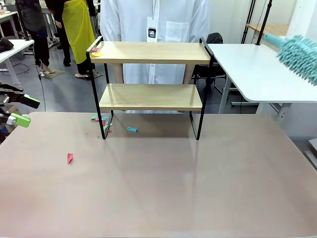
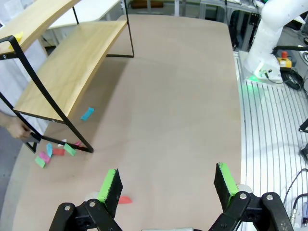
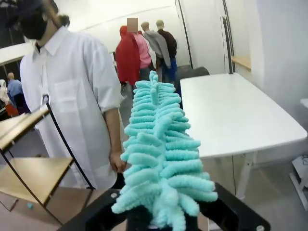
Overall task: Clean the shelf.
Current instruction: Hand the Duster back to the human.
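Your shelf stands at the worktop's far middle, paper scraps by its left foot. Your left hand hangs wide open, empty; your right hand is clamped on the teal duster.

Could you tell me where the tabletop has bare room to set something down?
The beige tabletop is bare across its middle, right side and near edge, right of the red paper scrap. It is crowded around the shelf's left leg, where coloured paper scraps lie, with a teal scrap just beyond. Both shelf boards look mostly bare, apart from scraps at the top board's left end.
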### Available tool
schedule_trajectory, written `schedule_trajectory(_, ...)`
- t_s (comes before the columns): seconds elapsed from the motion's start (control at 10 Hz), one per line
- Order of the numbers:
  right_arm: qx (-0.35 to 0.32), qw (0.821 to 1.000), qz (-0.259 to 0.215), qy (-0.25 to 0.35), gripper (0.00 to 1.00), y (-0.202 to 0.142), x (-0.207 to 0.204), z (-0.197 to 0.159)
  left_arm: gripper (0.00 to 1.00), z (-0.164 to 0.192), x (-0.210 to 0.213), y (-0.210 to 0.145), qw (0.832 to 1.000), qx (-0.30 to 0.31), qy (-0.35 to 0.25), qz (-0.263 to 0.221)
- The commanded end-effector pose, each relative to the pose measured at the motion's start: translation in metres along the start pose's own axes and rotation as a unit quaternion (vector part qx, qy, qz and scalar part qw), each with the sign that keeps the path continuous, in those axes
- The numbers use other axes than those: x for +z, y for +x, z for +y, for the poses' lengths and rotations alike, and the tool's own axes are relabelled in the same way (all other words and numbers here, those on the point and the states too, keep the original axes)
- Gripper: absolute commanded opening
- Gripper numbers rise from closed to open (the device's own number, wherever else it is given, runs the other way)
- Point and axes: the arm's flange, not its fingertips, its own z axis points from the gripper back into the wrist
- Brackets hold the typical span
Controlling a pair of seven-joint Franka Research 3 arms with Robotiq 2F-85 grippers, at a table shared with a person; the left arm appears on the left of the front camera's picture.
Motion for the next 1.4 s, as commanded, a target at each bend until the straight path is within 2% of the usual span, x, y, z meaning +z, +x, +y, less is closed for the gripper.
schedule_trajectory(0.0,0.018,1.000,0.013,-0.013,0.17,-0.032,0.002,0.002,1.00,0.001,0.000,0.002,1.000,-0.004,0.000,-0.014)
schedule_trajectory(0.3,0.033,0.999,0.022,0.012,0.17,-0.048,0.008,0.007,1.00,0.001,0.000,0.002,1.000,-0.004,0.000,-0.014)
schedule_trajectory(0.4,0.031,0.999,0.019,0.040,0.17,-0.046,0.003,0.014,1.00,0.001,0.000,0.002,1.000,-0.004,0.000,-0.014)
schedule_trajectory(0.5,0.005,0.999,0.036,0.007,0.17,-0.030,-0.015,-0.005,1.00,0.001,0.000,0.002,1.000,-0.004,0.000,-0.014)
schedule_trajectory(1.3,0.005,0.999,0.036,0.007,0.17,-0.030,-0.015,-0.005,1.00,0.001,0.000,0.002,1.000,-0.004,0.000,-0.014)
